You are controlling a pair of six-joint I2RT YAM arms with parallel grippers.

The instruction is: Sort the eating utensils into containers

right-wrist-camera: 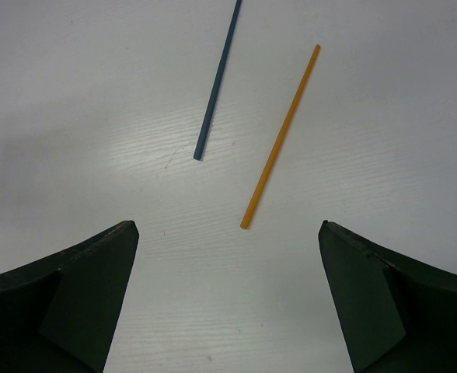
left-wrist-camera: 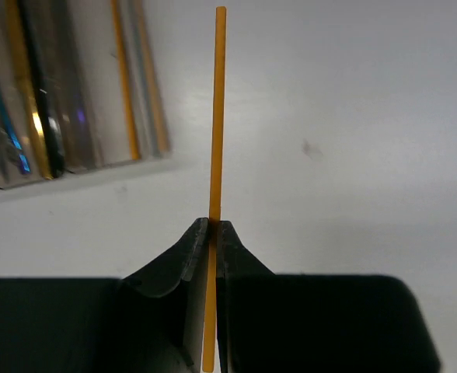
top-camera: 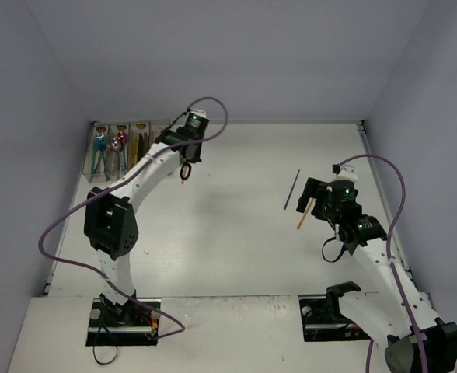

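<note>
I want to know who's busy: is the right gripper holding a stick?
No, the right gripper is wide open, and the orange stick and blue stick lie loose on the table.

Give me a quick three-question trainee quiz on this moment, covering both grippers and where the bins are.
1. True or false: the left gripper is shut on the held orange stick.
2. What lies on the table in front of the open right gripper? A) two forks. B) a blue stick and a loose orange stick. C) one black knife.
3. Fill in: in the top view, the containers sit at the table's far ____ corner.

Key: 1 true; 2 B; 3 left.
</note>
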